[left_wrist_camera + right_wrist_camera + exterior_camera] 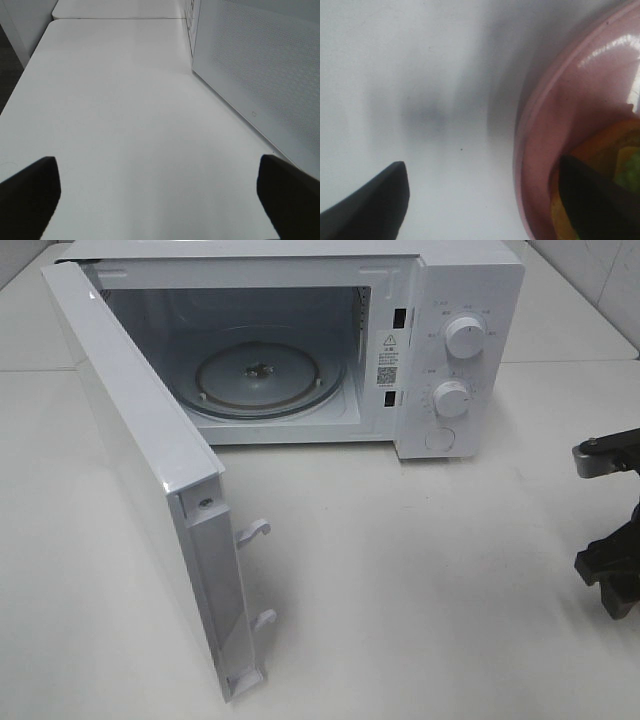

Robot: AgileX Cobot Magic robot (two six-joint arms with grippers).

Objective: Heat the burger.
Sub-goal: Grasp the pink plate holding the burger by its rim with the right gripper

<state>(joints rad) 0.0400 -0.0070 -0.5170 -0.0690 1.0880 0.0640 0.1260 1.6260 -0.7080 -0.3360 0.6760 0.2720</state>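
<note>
In the right wrist view a pink plate [560, 115] lies on the white table, and a small part of the burger [606, 145] shows on it as orange filling and green lettuce. My right gripper [485, 205] is open and low over the plate's rim. One finger [375, 210] is over the table and the other finger [592, 205] is over the plate beside the burger. My left gripper [160, 200] is open and empty over bare table. The white microwave [460, 360] stands with its door [150, 470] swung wide open. The burger and plate are out of the exterior high view.
The microwave's glass turntable [265, 375] holds nothing. The open door juts toward the front left and also shows in the left wrist view [260, 75]. Two knobs [463, 337] sit on the control panel. My right arm [608, 455] shows at the right edge.
</note>
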